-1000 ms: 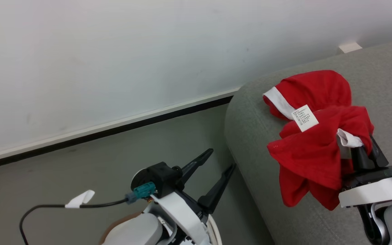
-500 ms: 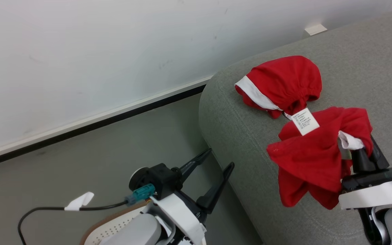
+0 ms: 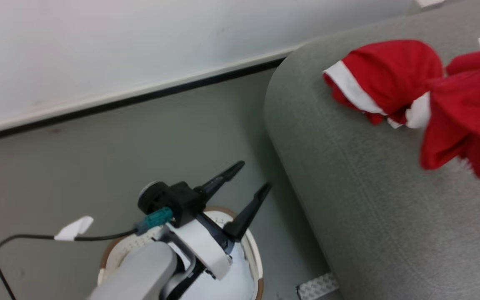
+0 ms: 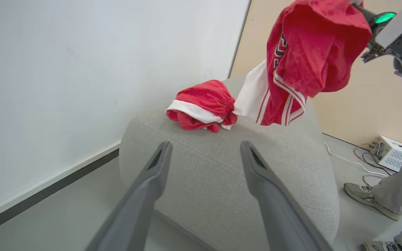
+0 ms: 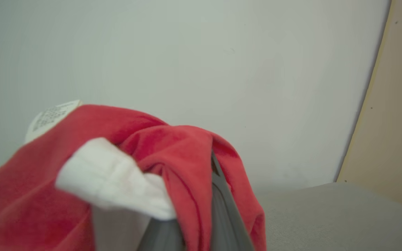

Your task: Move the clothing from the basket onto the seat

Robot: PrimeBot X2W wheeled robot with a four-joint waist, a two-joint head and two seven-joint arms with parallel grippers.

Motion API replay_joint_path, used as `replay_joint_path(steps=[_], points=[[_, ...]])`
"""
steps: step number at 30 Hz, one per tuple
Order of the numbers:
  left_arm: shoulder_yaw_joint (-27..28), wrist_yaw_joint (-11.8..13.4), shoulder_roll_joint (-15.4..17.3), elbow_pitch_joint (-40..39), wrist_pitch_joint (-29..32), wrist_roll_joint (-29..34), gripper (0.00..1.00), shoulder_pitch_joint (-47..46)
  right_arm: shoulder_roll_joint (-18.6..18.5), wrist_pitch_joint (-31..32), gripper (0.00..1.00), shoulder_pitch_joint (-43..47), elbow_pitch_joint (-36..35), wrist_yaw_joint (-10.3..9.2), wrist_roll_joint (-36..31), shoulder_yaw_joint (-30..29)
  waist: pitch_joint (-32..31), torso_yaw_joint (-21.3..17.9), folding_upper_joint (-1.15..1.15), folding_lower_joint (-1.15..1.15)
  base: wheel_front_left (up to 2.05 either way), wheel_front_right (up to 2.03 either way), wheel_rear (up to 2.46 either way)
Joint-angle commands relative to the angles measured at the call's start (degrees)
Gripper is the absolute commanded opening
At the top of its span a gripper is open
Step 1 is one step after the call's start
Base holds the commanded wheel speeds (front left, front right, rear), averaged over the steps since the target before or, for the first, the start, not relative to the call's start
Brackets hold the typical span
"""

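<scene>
Red clothing (image 3: 390,75) on seat (image 3: 369,216) (bunched)

Head view: the basket (image 3: 251,255) sits on the floor (image 3: 77,158) at 6 o'clock, beneath the left gripper (image 3: 255,174). The sofa (image 3: 348,187) stands at its 3 o'clock. A bunched garment (image 3: 386,75) lies on the sofa at 2 o'clock. The hanging garment (image 3: 465,112), just beside it at 3 o'clock, hangs above the sofa. The wall (image 3: 140,41) runs behind, at 12.

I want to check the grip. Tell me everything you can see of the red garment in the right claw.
The red garment is soft, crumpled fabric with a white panel, white-striped hem, partly hidden lettering and a white care label. It hangs bunched from the shut right claw, draped over it, above the grey sofa. Its white panel comes close to a second red garment lying there; whether they touch is unclear.
</scene>
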Motion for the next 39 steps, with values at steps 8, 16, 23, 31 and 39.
replay_joint_path(steps=[8, 16, 23, 31, 39], points=[[1.2, -0.2, 4.7, -4.1, 1.9, 0.7, 1.0, -3.7, -8.0, 3.8, 0.0, -8.1, 10.1, -0.14, -2.3, -4.0, 12.0, 6.0, -0.01, -0.01, 0.0, 0.0, 0.0], [1.9, -0.1, 6.8, -6.1, 2.4, 0.5, 1.0, -4.9, -10.7, 10.5, 0.0, -12.0, 23.8, -0.14, -7.9, -1.7, 16.1, 7.8, -0.01, -0.01, 0.0, 0.0, 0.0], [1.7, 0.2, 6.1, -6.0, 2.2, 0.0, 1.0, -5.4, -10.5, 15.0, 0.29, -13.9, 32.8, -0.14, -9.5, 0.6, 16.2, 8.6, -0.01, -0.01, 0.0, 0.0, 0.0], [1.6, 0.4, 5.6, -4.3, 1.3, -0.7, 1.0, -4.0, -10.9, 14.3, 1.0, -14.8, 36.6, -0.14, -9.1, 3.3, 13.0, 8.4, -0.01, -0.01, 0.0, 0.0, 0.0], [2.2, 1.4, 3.4, -0.7, -0.1, -2.2, 1.0, -1.1, -13.5, 13.6, 1.0, -12.4, 34.8, -0.14, -5.4, 9.6, 3.8, 8.9, -0.01, -0.01, 0.0, 0.0, 0.0]])
